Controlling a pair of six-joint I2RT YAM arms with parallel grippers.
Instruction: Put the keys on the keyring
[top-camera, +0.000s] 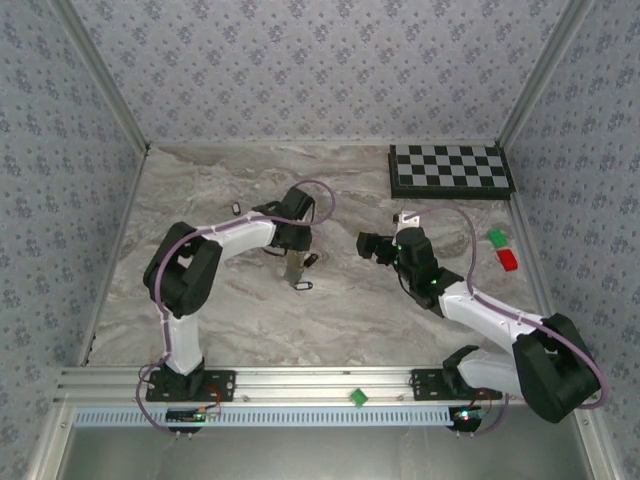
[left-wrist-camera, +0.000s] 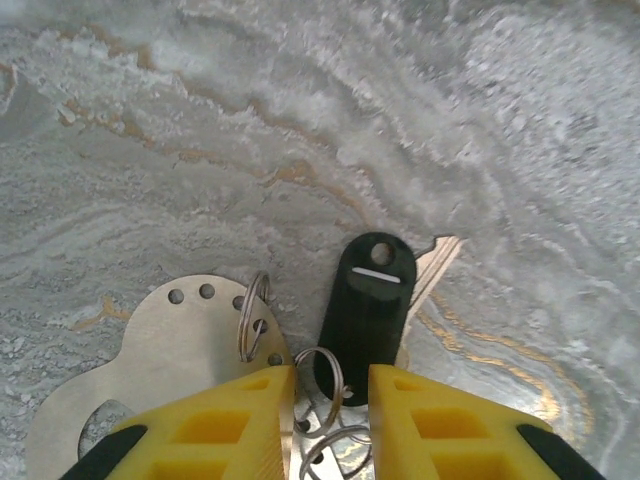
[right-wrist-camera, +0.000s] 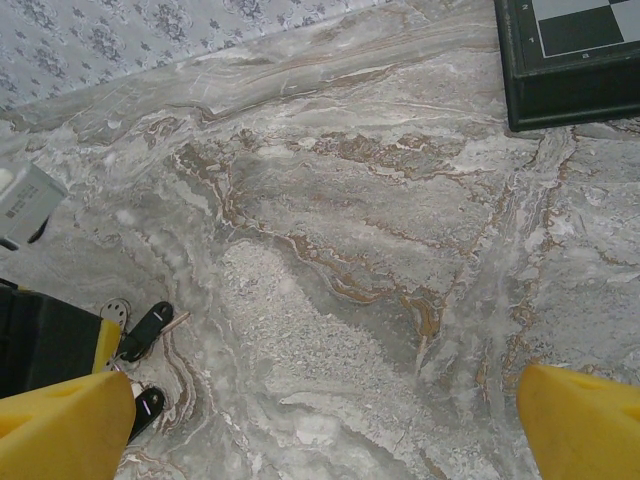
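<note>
We judge the threading not yet done: centre of the left wrist view, a dark-headed key (left-wrist-camera: 366, 300) lies seemingly unthreaded on the surface (left-wrist-camera: 480, 120); the keyring (left-wrist-camera: 322, 374) sits just below it, between the left gripper (left-wrist-camera: 332, 380) fingers, which stand narrowly apart; we cannot tell whether they pinch it; the right gripper (right-wrist-camera: 325, 390) fingers are spread wide; there is open marble mid-frame, with the checkerboard (top-camera: 450, 168) at upper right.
</note>
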